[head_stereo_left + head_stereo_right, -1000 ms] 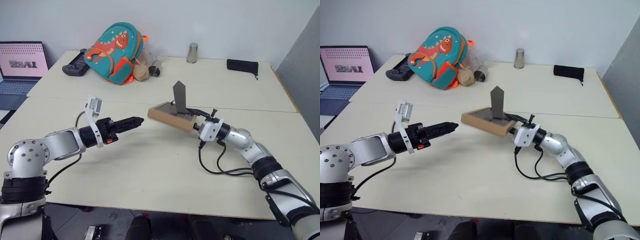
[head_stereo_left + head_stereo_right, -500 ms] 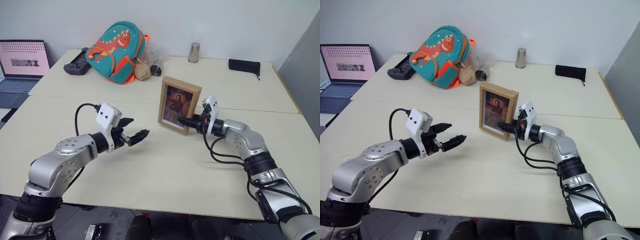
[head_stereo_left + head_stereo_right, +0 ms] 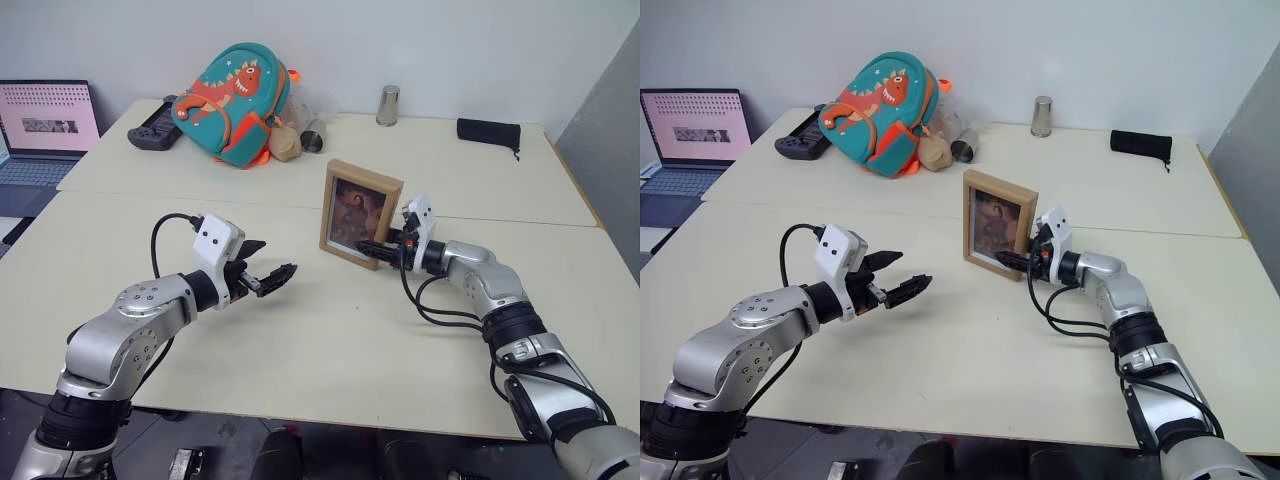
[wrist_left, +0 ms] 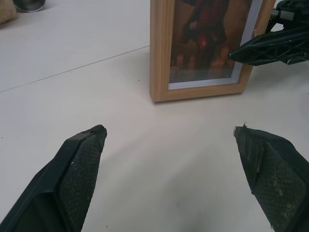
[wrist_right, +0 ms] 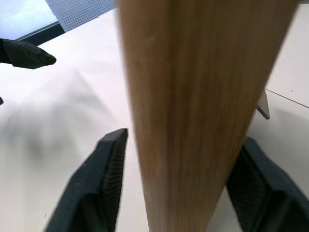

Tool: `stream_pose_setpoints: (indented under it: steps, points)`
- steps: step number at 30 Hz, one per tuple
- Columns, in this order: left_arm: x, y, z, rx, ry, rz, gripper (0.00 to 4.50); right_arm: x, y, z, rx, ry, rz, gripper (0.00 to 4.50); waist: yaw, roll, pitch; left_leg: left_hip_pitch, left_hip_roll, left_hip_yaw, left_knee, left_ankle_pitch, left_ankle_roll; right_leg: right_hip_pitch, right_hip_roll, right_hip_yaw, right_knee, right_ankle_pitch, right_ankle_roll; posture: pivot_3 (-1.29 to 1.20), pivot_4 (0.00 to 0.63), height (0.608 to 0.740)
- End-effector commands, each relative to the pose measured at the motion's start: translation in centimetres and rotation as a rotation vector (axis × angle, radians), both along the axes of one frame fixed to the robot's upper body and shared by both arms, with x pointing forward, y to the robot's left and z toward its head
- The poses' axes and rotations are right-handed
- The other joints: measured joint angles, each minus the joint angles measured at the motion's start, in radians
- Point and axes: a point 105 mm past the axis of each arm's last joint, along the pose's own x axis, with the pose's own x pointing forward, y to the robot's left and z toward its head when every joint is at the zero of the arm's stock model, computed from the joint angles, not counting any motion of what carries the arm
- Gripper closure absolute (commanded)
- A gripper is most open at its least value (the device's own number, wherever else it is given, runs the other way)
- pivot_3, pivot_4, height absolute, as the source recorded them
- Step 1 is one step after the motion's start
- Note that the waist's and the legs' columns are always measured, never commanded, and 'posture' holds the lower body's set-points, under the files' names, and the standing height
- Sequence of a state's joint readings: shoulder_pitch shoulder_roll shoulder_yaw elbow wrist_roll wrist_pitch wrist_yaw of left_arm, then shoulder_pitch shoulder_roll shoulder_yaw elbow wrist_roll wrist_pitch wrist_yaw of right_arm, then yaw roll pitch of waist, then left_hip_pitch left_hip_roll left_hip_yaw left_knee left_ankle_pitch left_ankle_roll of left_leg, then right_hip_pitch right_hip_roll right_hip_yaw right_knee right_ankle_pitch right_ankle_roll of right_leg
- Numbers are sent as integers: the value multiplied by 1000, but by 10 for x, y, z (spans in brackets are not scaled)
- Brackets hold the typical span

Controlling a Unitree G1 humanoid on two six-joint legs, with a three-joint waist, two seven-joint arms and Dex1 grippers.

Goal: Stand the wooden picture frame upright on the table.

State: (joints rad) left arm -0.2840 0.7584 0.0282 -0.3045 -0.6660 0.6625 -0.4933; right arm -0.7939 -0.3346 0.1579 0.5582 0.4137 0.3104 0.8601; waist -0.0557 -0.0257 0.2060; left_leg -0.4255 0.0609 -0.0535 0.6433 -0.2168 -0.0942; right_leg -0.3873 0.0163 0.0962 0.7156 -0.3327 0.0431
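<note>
Pale cream, the table (image 3: 330, 350) carries the wooden picture frame (image 3: 360, 211) near its middle, standing on its lower edge with the portrait facing the robot. Clutter sits well behind it — a teal backpack (image 3: 232, 98), a metal cup (image 3: 387, 104), a laptop (image 3: 40, 130) off to the left.

The right gripper (image 3: 378, 249) is at the frame's lower right corner; its 2 fingers (image 5: 99, 186) straddle the wooden edge with a gap on each side, so the jaws look parted rather than clamped. The left gripper (image 3: 270, 278) hovers spread wide, apart from the frame and holding nothing.

Risk, as I judge it — if the rear stand is not seated, the frame may tip over. A finger dragging the edge while backing out could also topple it.
</note>
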Motion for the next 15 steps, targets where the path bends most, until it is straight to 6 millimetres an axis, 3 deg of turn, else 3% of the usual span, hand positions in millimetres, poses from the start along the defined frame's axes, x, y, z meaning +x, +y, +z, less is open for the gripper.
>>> stream_pose_setpoints:
  steps: [1, 3, 10, 12, 15]
  points:
    - [2, 7, 8, -13, -46, 24, 0, -5, -18, -3, 47, 46, -47, 408, 0, 0, 0, 0, 0, 0, 0, 0, 0, 0, 0, 0, 0, 0, 0, 0, 0, 740]
    - [3, 9, 7, -10, -42, 25, 0, -9, -30, -5, 19, 35, -72, 63, 0, 0, 0, 0, 0, 0, 0, 0, 0, 0, 0, 0, 0, 0, 0, 0, 0, 740]
    - [11, 24, 10, -10, -45, 69, 0, -41, -78, -8, -122, -18, -194, 63, 0, 0, 0, 0, 0, 0, 0, 0, 0, 0, 0, 0, 0, 0, 0, 0, 0, 740]
    - [15, 28, 15, -13, -47, 76, 0, -59, -96, 1, -151, -49, -287, 63, 0, 0, 0, 0, 0, 0, 0, 0, 0, 0, 0, 0, 0, 0, 0, 0, 0, 740]
    - [17, 32, 18, -7, -48, 75, 0, -74, -103, 11, -152, -77, -347, 63, 0, 0, 0, 0, 0, 0, 0, 0, 0, 0, 0, 0, 0, 0, 0, 0, 0, 740]
